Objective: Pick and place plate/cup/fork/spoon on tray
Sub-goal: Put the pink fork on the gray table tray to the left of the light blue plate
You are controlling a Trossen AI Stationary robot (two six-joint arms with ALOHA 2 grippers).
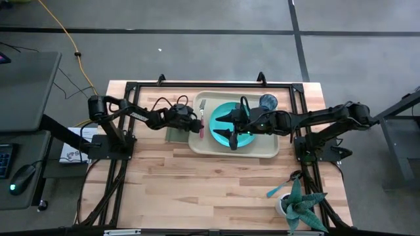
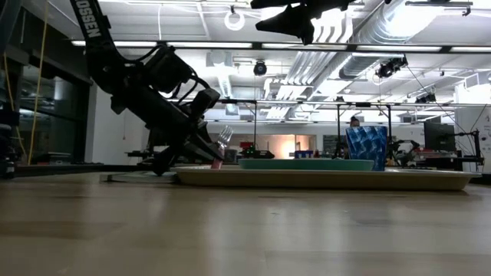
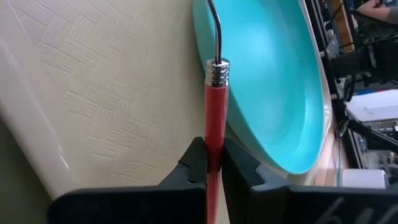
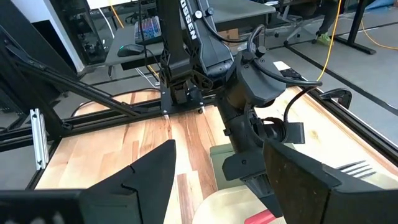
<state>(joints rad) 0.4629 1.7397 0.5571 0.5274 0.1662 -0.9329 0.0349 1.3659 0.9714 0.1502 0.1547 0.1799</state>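
Note:
The cream tray (image 1: pixel 262 149) lies at the table's far middle and holds the turquoise plate (image 1: pixel 223 110) and the dark-blue cup (image 1: pixel 268 101). My left gripper (image 1: pixel 195 122) is over the tray's left rim, shut on the pink-handled fork (image 3: pixel 214 93). In the low view the fork's tines (image 2: pixel 224 136) point up and away. My right gripper (image 1: pixel 226 126) is open and empty, high above the plate (image 2: pixel 307 163). It shows at the top of the low view (image 2: pixel 299 19). The blue-handled spoon (image 1: pixel 278 190) lies flat on the table at the near right. My left gripper pinches the fork's pink handle (image 3: pixel 213 149) between its two fingers, well back from the metal neck. The fingers come slanting down from the table's left. The fork runs crosswise to them at their tips, tines rising over the tray beside the plate's rim.
An olive-green pad (image 1: pixel 174 133) lies against the tray's left side, under my left gripper. A teal spiky plant in a white pot (image 1: pixel 298 208) stands at the near right, next to the spoon. Bare wood (image 1: pixel 197 190) fills the near half of the table.

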